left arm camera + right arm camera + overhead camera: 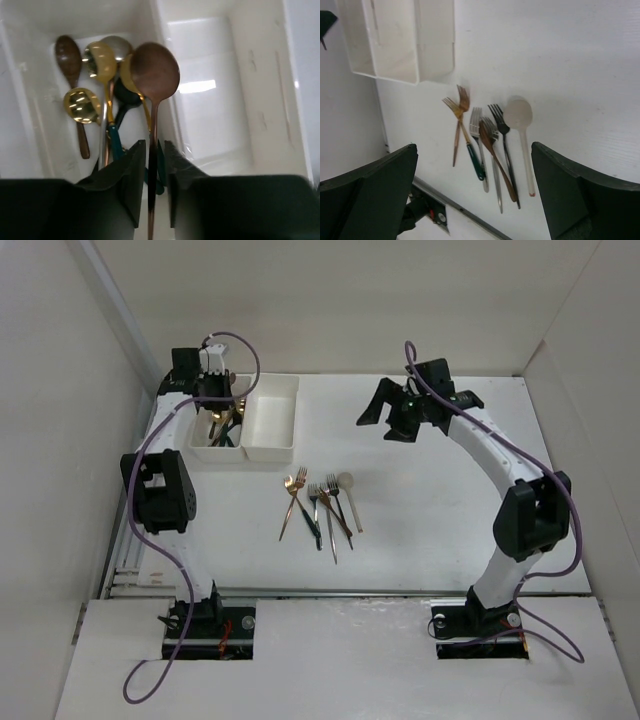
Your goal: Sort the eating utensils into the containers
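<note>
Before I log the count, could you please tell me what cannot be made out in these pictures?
Top view: the left gripper covers most of the left bin, so its contents cannot be counted.
Left wrist view: the gripper fingers hide the lower handles; the copper spoon runs off the bottom edge.
Right wrist view: the forks overlap and blur; the bins are cut off by the top edge.

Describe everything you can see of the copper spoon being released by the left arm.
The copper spoon is slim, shiny metal by its look, with an oval bowl and a thin handle. The fingers of the left gripper are opening around the handle; the bowl points away from them. It hangs over the white bin above the other spoons lying inside.
</note>
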